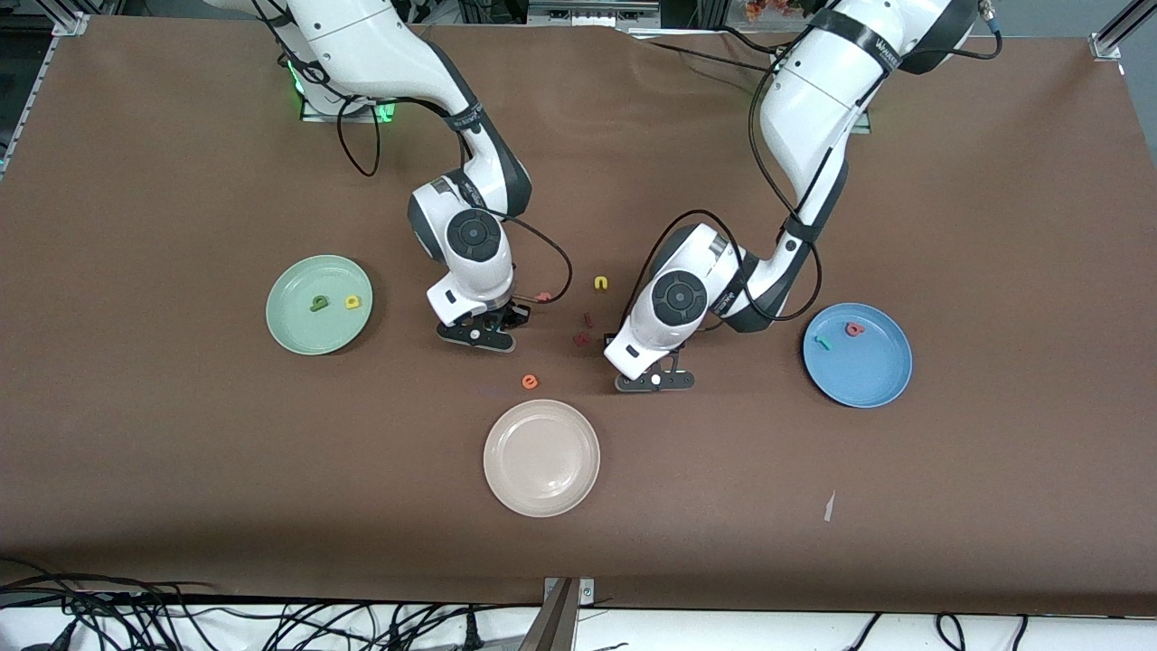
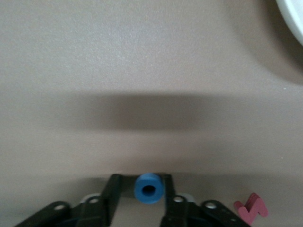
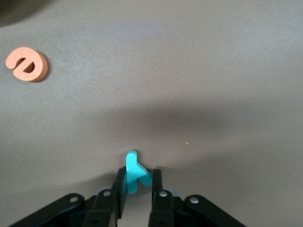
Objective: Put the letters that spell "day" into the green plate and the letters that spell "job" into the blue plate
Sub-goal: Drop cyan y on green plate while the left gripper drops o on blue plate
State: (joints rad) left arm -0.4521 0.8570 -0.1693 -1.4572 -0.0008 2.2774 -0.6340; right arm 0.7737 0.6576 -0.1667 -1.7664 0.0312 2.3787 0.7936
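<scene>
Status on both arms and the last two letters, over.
Right gripper shut on the teal y, low over the table. Left gripper around the blue o, grip unconfirmed. Green plate holds two letters, blue plate two. Nothing blocking.

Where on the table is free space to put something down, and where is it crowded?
Free: the brown table between the green plate and the cream-white plate, and between that plate and the blue plate. Crowded: the middle, where both grippers and loose letters such as the orange e gather.

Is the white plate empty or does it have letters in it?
Empty. The cream-white plate shows only its bare inside; the orange e lies on the table beside it.
</scene>
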